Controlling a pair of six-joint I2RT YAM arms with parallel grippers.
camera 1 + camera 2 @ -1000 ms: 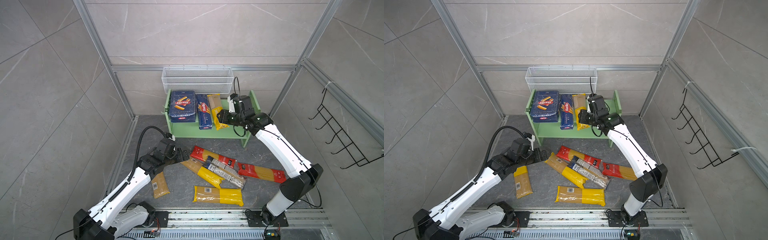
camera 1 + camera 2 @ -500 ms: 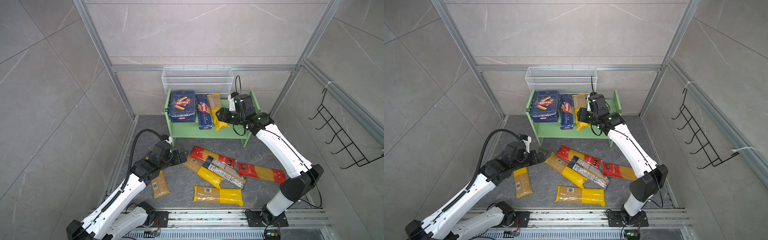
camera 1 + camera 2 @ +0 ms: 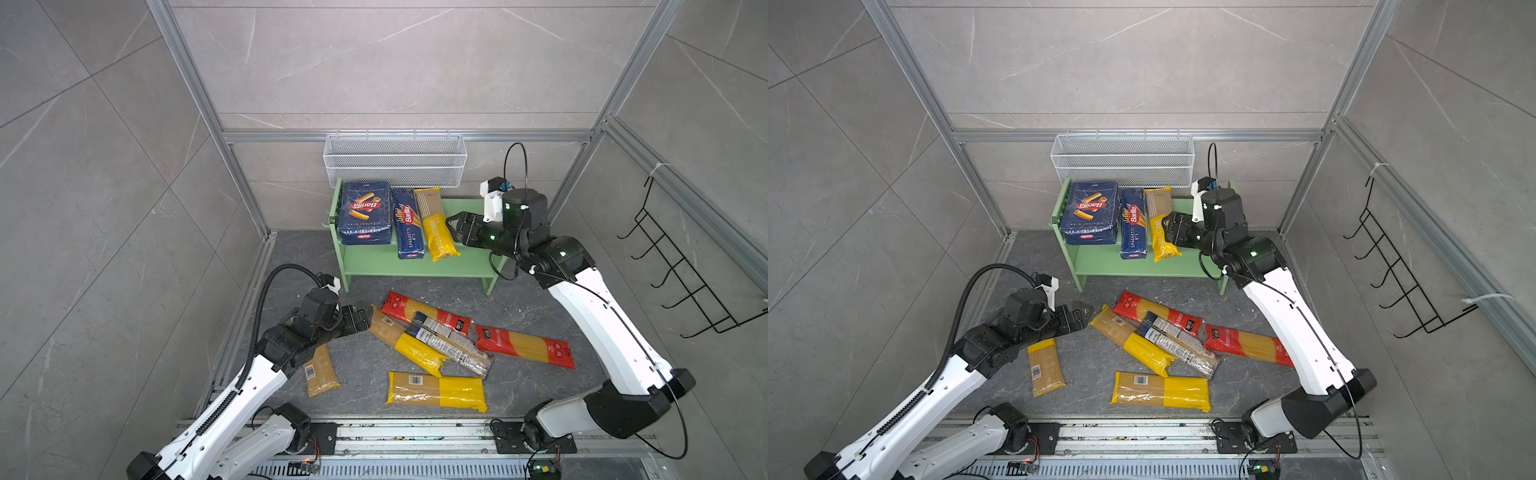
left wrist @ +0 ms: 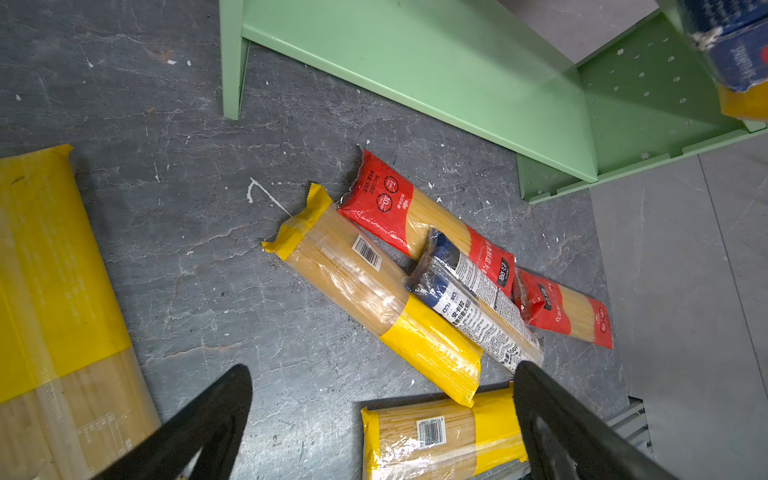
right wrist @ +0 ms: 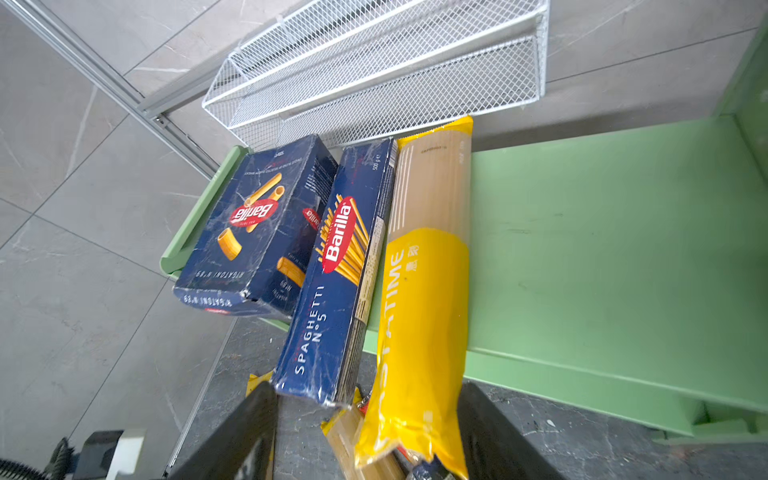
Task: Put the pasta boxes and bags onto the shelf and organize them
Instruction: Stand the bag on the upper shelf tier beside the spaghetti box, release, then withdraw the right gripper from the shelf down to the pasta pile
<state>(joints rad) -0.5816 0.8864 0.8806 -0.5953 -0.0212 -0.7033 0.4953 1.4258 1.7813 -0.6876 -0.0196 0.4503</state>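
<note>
Shelving under way; my right gripper (image 3: 454, 227) spread, gripping nothing, jaws backed off from yellow bag (image 3: 434, 226) lying on shelf (image 3: 395, 266) top tier beside spaghetti box (image 3: 408, 228); my left gripper (image 3: 365, 321) wide open, empty, poised by floor pile (image 3: 449, 345); six bags left below; next likely: drop, pinch nearest yellow-ended packet (image 3: 405, 340) across width.

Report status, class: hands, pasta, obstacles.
Left hand open, empty, above floor. Right hand open, backing off from yellow packet on shelf. Six packets on floor; nothing blocking.
</note>
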